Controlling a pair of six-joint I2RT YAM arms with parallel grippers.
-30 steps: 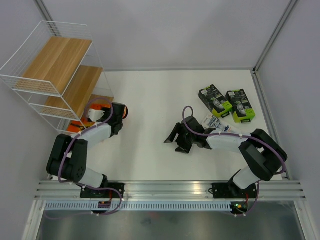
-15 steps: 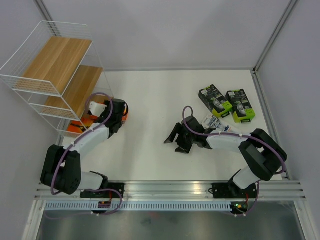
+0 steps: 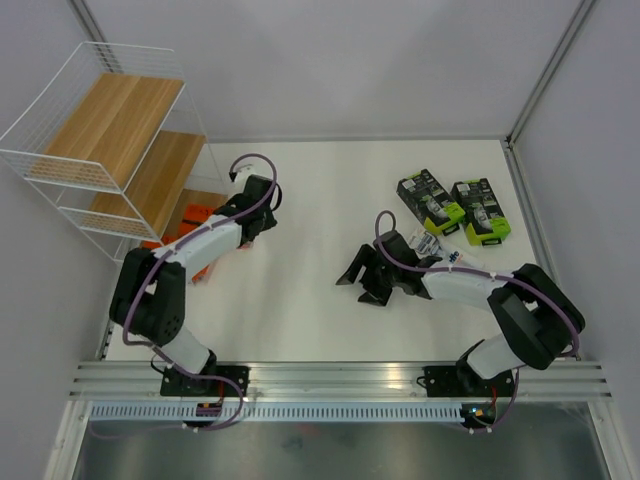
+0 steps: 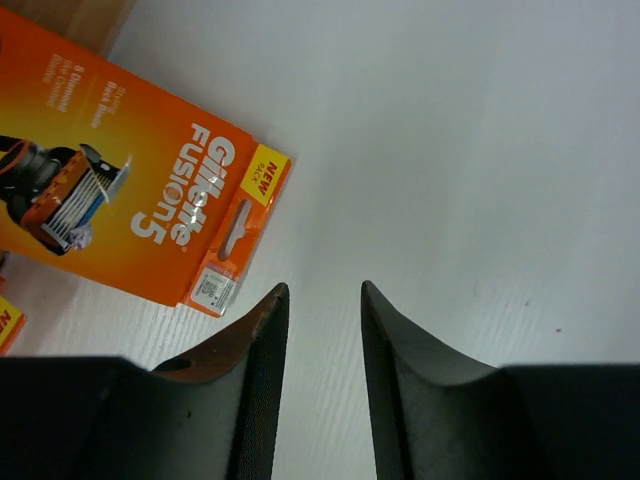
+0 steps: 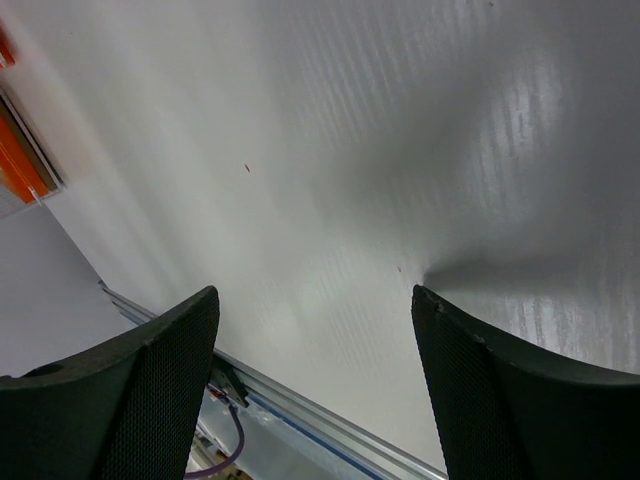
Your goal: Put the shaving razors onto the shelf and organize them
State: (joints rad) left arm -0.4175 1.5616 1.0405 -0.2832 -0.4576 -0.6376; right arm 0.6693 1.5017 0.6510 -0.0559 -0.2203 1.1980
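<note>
The right gripper (image 5: 312, 300) hangs low over the white, finely ribbed table (image 3: 300, 180), its broad, mesh-textured black fingers (image 5: 150, 400) spread wide around nothing. Just behind that arm lies the flat white-blue pack (image 3: 432, 245). The left gripper (image 4: 322, 292) shows smooth, tapered black jaws, narrowly parted and empty, near a glossy orange box (image 4: 140, 200) lying flat; a second orange box (image 4: 8, 322) shows only a corner. Farther right, a lime-topped black box (image 3: 430, 201) and its twin (image 3: 480, 213) lie side by side. The shelf (image 3: 60, 175), white wire holding three stepped wooden boards, stands far left, with the orange packs at its foot.
</note>
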